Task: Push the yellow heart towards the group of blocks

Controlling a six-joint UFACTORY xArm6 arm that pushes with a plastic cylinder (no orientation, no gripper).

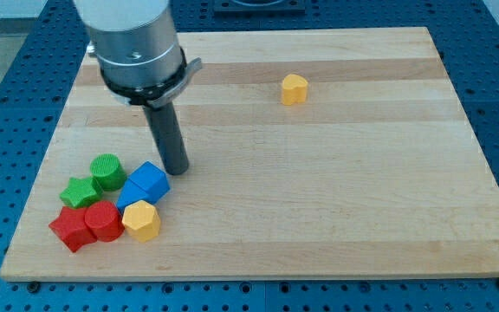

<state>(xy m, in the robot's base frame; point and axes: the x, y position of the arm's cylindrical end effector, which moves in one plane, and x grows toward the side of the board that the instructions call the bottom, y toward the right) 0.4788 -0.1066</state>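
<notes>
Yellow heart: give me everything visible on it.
The yellow heart is a small, matte, plastic-looking block, lying flat on the wooden board near the view's top, right of centre. It stands alone; nothing touches it. My tip is far off to the view's left, beside the blue block of the group.

Arm body point(132, 39) cut off by the view's top edge.

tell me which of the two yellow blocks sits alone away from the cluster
The yellow heart, near the view's top right, alone on the board. The other yellow block is packed into the cluster at the lower left, near my tip.
</notes>
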